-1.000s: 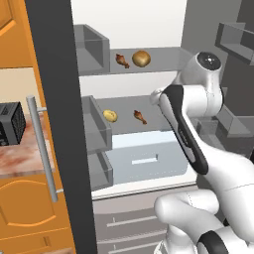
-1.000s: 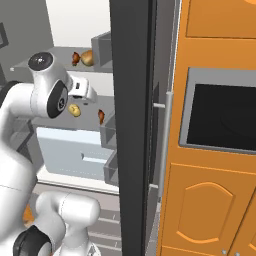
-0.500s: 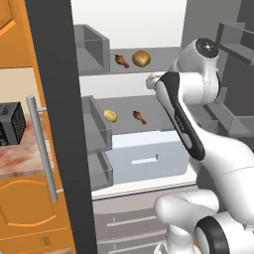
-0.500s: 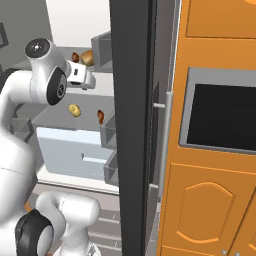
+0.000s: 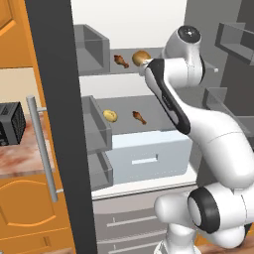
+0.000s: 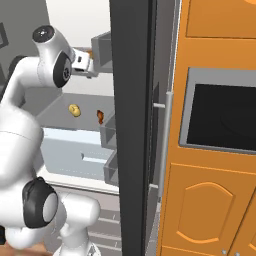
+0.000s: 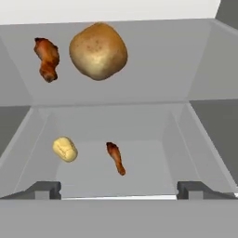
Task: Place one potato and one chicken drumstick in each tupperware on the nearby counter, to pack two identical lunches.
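Since a second ago the arm has swung up from the middle fridge shelf (image 5: 149, 106) to the top shelf (image 5: 129, 67); the food has not moved. The tool (image 7: 118, 188) now sits level with the top shelf, its wrist just in front of the big potato (image 5: 141, 57). Its tips stand wide apart and hold nothing.

On the top shelf the big potato lies just beside a drumstick (image 5: 120, 60), apart from it. On the middle shelf the small potato (image 5: 110, 116) and the second drumstick (image 5: 139, 117) lie near each other, also apart.

The left base view shows all four items, plus a strip of the tabletop (image 5: 20, 154) left of the fridge door with a black toaster (image 5: 11, 124) on it.

The right base view shows the tool (image 6: 86, 64) at the top shelf, the small potato (image 6: 74, 110) and the lower drumstick (image 6: 100, 117); the top-shelf food is mostly hidden behind the hand. It also shows the orange cabinets (image 6: 210, 210) and a built-in oven (image 6: 222, 117) to the right of the fridge.

The hand view looks down on both shelves: big potato (image 7: 98, 50) and drumstick (image 7: 47, 58) nearest, small potato (image 7: 64, 149) and second drumstick (image 7: 115, 158) below, with both fingertips (image 7: 46, 188) spread at the bottom edge
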